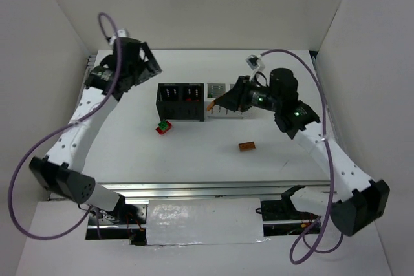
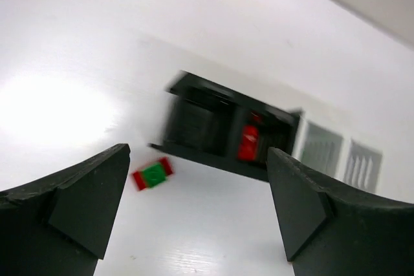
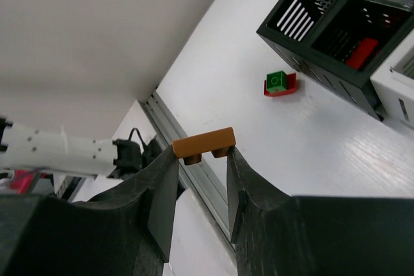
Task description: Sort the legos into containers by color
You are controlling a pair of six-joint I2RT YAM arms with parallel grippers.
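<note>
Our right tool point(image 3: 202, 159) grips one orange lego point(image 3: 204, 144) between its tips, close by the two white containers point(image 1: 217, 88), while a second orange lego point(image 1: 246, 146) lies on the worktop point(image 1: 194, 159) behind it, toward the arm bases. Our left tool point(image 2: 196, 166) is spread wide and holds nothing. Ahead of it we count two black containers point(image 2: 220, 134), one red lego point(image 2: 248, 143) inside the one on its right, and one green lego point(image 2: 154, 174) touching another red lego point(image 2: 138, 180) on the worktop just short of them.
</note>
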